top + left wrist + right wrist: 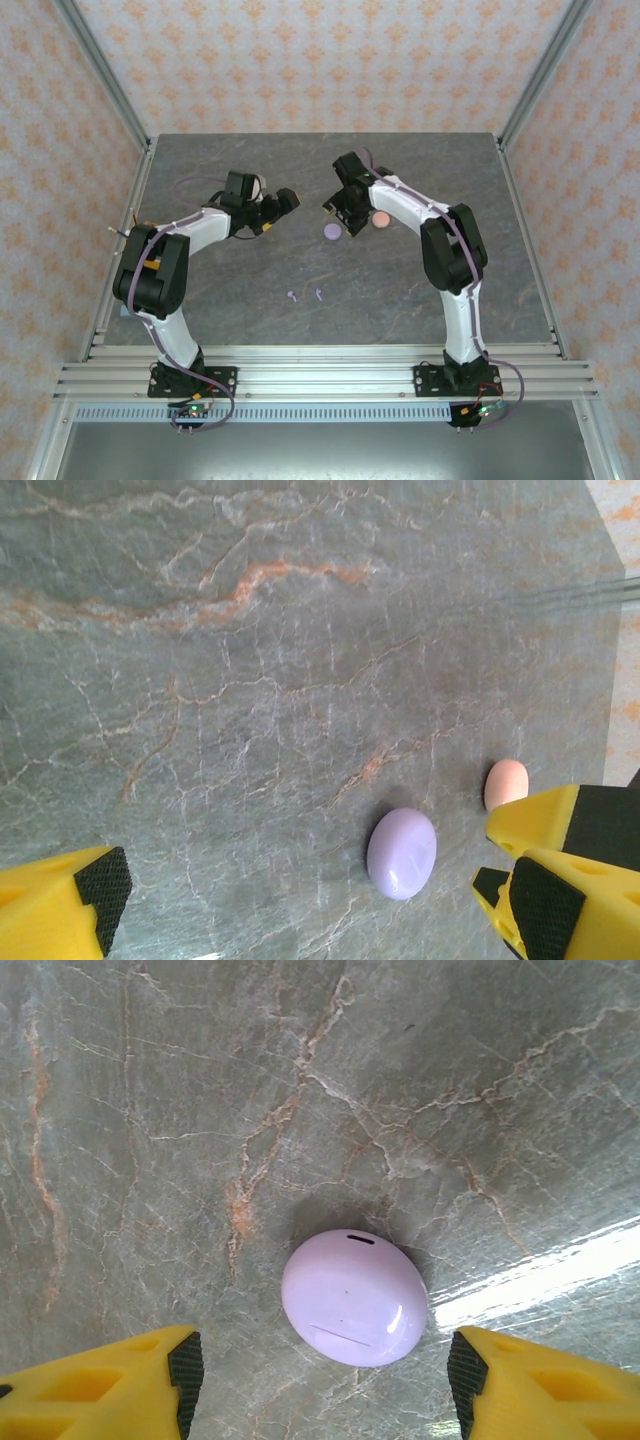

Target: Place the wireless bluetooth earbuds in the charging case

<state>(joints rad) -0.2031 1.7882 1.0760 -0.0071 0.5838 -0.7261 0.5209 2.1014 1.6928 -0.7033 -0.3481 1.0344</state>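
Two tiny pale purple earbuds (292, 296) (319, 294) lie apart on the grey stone table (250, 300), nearer the arm bases than either gripper. The round purple charging case (332, 231) (354, 1297) (402, 853) lies with its lid down at mid-table. My right gripper (337, 215) (325, 1380) hovers over it, open, a finger on each side and neither touching the case. My left gripper (288, 200) (320, 910) stands wide open to the case's left with nothing between its fingers.
A round pink case (381, 219) (506, 783), lid down, lies just right of the purple one, beside the right arm's wrist. Metal frame posts and patterned walls bound the table on three sides.
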